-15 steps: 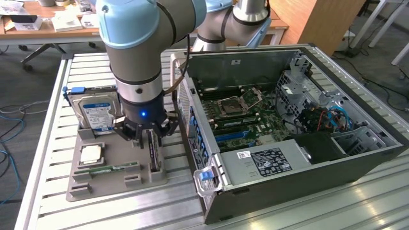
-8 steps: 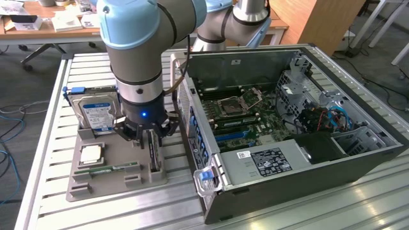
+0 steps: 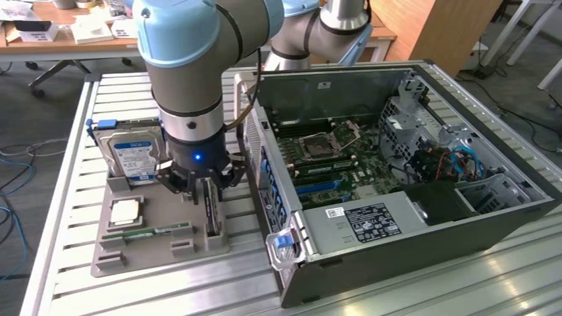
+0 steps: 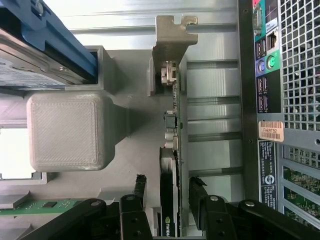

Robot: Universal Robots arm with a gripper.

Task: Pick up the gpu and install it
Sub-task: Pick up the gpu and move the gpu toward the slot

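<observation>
The grey tray point(image 3: 158, 255) holds four parts: one gpu point(image 3: 210, 209), one hard drive point(image 3: 131, 158), one memory stick point(image 3: 146, 233) and one processor chip point(image 3: 126, 211). There is one computer case point(image 3: 386, 280), one robot arm point(image 3: 189, 66) and one counter point(image 3: 501, 286).

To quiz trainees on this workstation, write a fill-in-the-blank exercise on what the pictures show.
1. The gripper straddles the thin dark expansion card with a silvery metal bracket, its jaws ____.
2. That card stands on its ____ in the grey plastic tray.
3. The silver hard drive with a blue-white label stands to the exterior view's ____ of the gripper.
4. The narrow memory stick lying in the tray is ____.
Missing words: open; edge; left; green.
</observation>
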